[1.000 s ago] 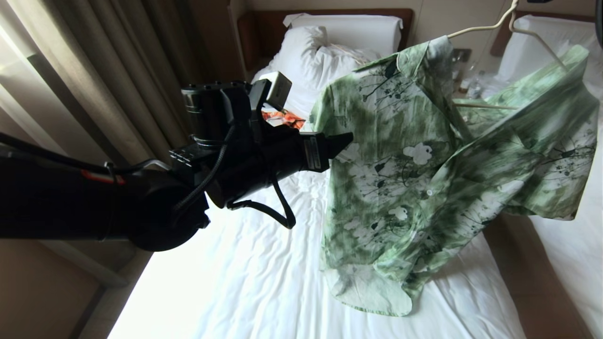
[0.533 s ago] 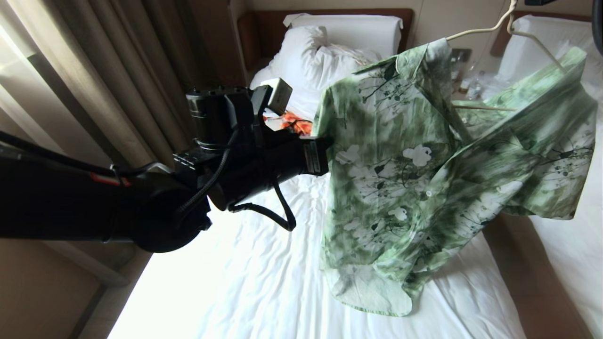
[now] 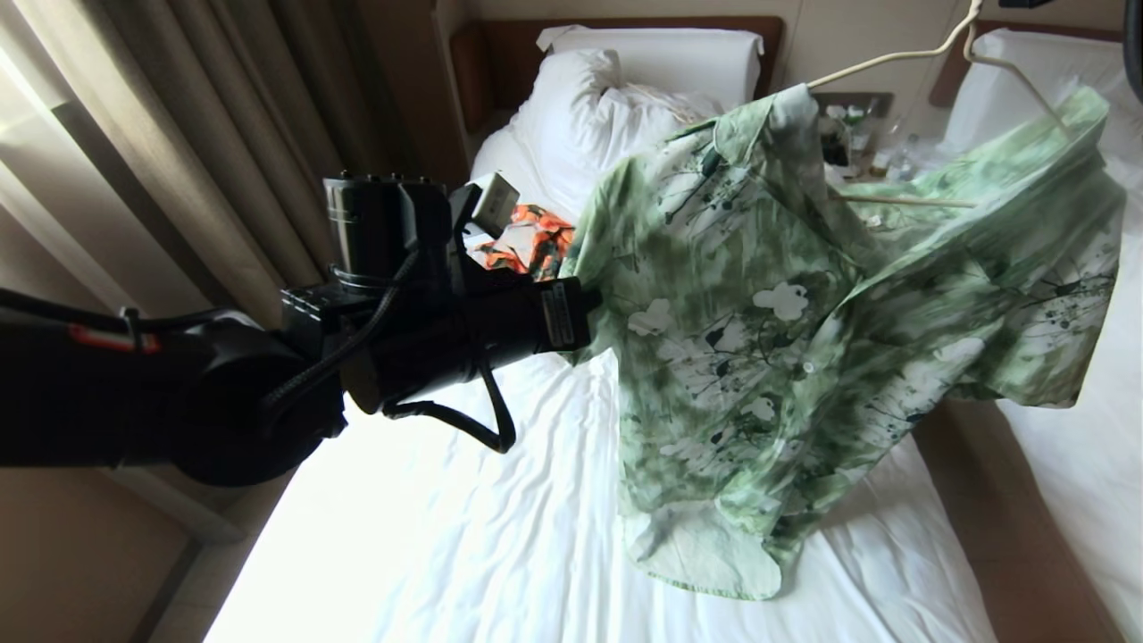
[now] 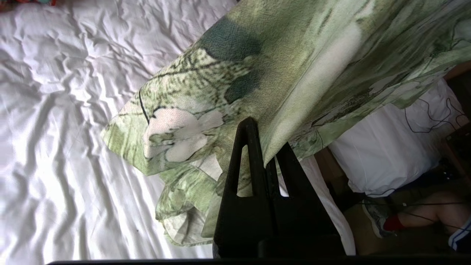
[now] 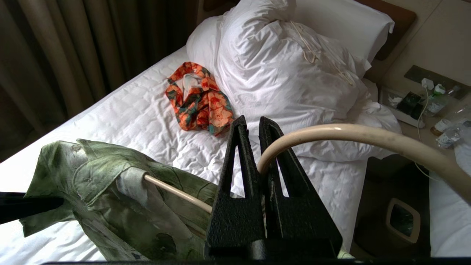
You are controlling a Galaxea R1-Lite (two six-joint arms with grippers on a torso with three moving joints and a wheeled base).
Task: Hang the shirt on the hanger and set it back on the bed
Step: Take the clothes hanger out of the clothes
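Note:
The green flowered shirt (image 3: pixel 786 339) hangs in the air over the bed (image 3: pixel 500 536), draped on the cream hanger (image 3: pixel 893 55). My left gripper (image 3: pixel 591 314) reaches in from the left and is shut on the shirt's left edge by the sleeve. The wrist view shows that fabric (image 4: pixel 257 66) pinched in the left gripper (image 4: pixel 265 147). My right gripper (image 5: pixel 254 121) is shut on the hanger (image 5: pixel 331 132) at the base of its hook, above the shirt (image 5: pixel 110 184). It is outside the head view. One hanger arm enters the collar.
An orange patterned garment (image 3: pixel 531 241) lies by the white pillows (image 3: pixel 607 107). Curtains (image 3: pixel 179 134) hang at the left. A second bed (image 3: pixel 1089 464) stands at the right, across a narrow floor gap. A nightstand (image 3: pixel 880 152) holds bottles. A person's leg (image 4: pixel 415 221) shows beside the bed.
The left gripper went from open beside the shirt to shut on its edge, then drew left. The shirt's left side followed, baring more of the hanger's arm and the orange garment.

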